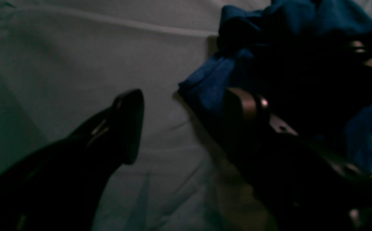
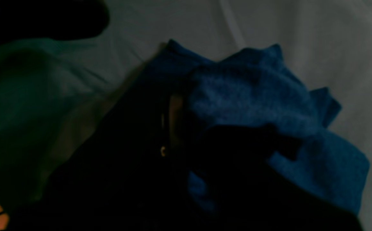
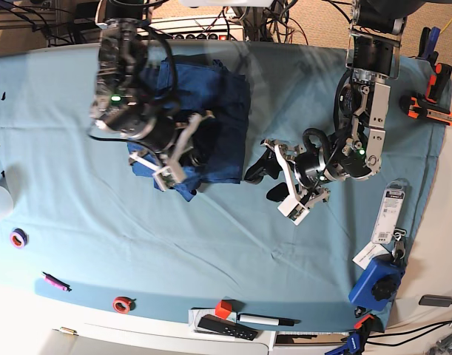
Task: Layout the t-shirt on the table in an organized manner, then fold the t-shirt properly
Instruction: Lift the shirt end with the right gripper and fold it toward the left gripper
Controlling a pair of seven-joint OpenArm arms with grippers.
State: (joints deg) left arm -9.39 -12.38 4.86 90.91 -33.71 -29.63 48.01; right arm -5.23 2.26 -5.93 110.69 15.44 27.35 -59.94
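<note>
The dark blue t-shirt point(image 3: 211, 103) lies bunched on the teal-covered table point(image 3: 78, 192), left of centre. In the right wrist view the t-shirt point(image 2: 253, 96) is crumpled around the dark fingers of my right gripper point(image 2: 186, 128), which is shut on a fold. In the base view the right gripper point(image 3: 190, 157) sits at the shirt's lower edge. My left gripper point(image 3: 265, 183) is open just beside the shirt's right edge. In the left wrist view the left gripper point(image 1: 189, 118) has one finger over bare cloth and the other against the t-shirt point(image 1: 211, 80).
Along the table's near edge lie a purple tape roll point(image 3: 18, 238), a pink marker point(image 3: 54, 281), a red tape roll point(image 3: 122, 303), a red cube point(image 3: 223, 308), a black remote point(image 3: 226, 327) and a pen point(image 3: 266, 320). A blue tool point(image 3: 377, 285) and orange tools point(image 3: 425, 107) sit right.
</note>
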